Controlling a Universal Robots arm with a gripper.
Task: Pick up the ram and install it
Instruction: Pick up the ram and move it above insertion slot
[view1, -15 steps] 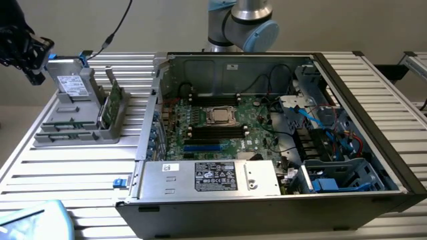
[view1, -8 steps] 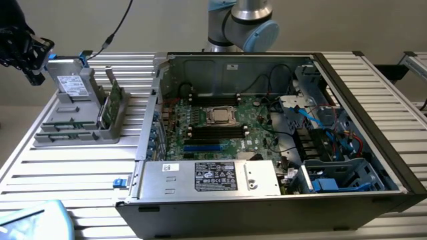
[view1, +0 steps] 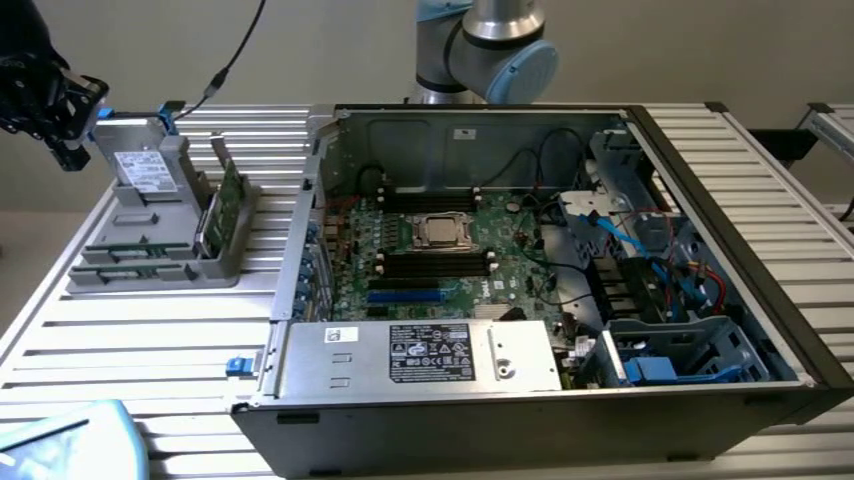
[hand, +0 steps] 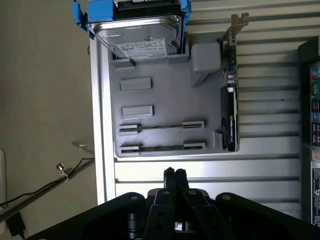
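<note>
Two ram sticks lie edge-up in the slots of a grey holder (hand: 165, 90). One ram stick (hand: 161, 128) sits in the inner slot and another (hand: 161, 147) in the slot nearest the holder's edge. In the exterior view they appear as thin green strips (view1: 134, 254) at the holder's near end. My gripper (hand: 174, 173) is shut with nothing between its fingers, hovering over the slatted table just off the holder's edge beside the ram slots. In the exterior view the gripper (view1: 64, 150) hangs at the holder's far left corner. The motherboard's black memory slots (view1: 430, 263) flank the processor (view1: 441, 232).
A silver hard drive (hand: 142, 45) with blue tabs stands at one end of the holder, and a green expansion card (hand: 230, 115) stands along its side. The open computer case (view1: 534, 270) fills the exterior view's middle, with a power supply (view1: 427, 355) at its front and cables at the exterior view's right.
</note>
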